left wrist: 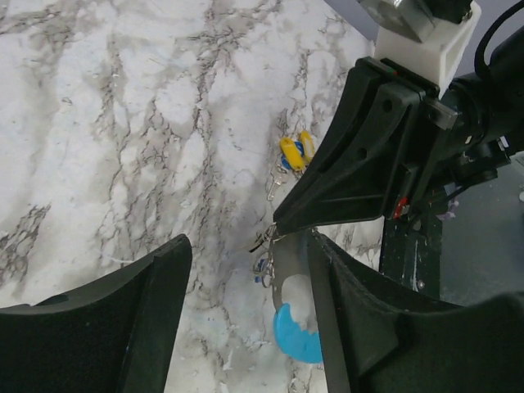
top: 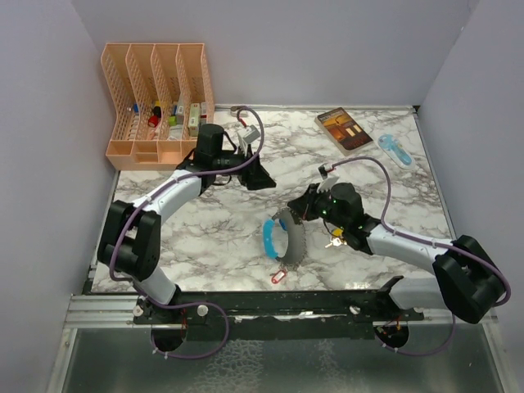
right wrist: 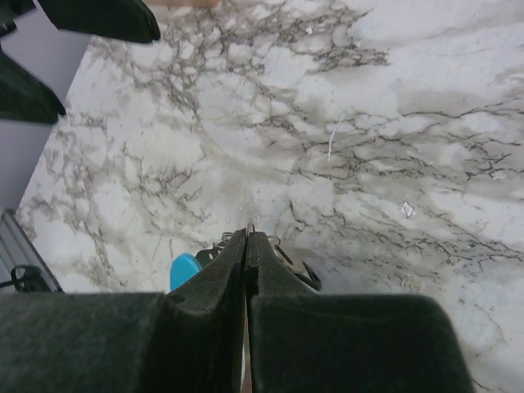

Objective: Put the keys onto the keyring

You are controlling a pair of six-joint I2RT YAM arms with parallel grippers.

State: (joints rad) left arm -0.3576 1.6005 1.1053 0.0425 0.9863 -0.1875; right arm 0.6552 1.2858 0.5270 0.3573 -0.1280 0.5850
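Note:
My right gripper (top: 296, 205) is shut on the thin metal ring of the keyring (top: 288, 241), and the bunch hangs from it: a light-blue curved piece (top: 268, 237), fanned grey metal pieces and a small red tag (top: 278, 277). In the right wrist view the shut gripper (right wrist: 247, 233) pinches the ring, with the blue piece (right wrist: 184, 270) below left. Small keys with yellow caps (top: 334, 240) lie on the marble beside the right wrist and also show in the left wrist view (left wrist: 295, 153). My left gripper (top: 260, 176) is open and empty, above and behind the bunch; in its own view (left wrist: 250, 246) it faces the blue piece (left wrist: 295, 332).
An orange file organiser (top: 160, 98) stands at the back left. A brown book (top: 344, 129) and a light-blue object (top: 395, 150) lie at the back right. Grey walls close the sides. The metal rail (top: 246, 307) runs along the near edge.

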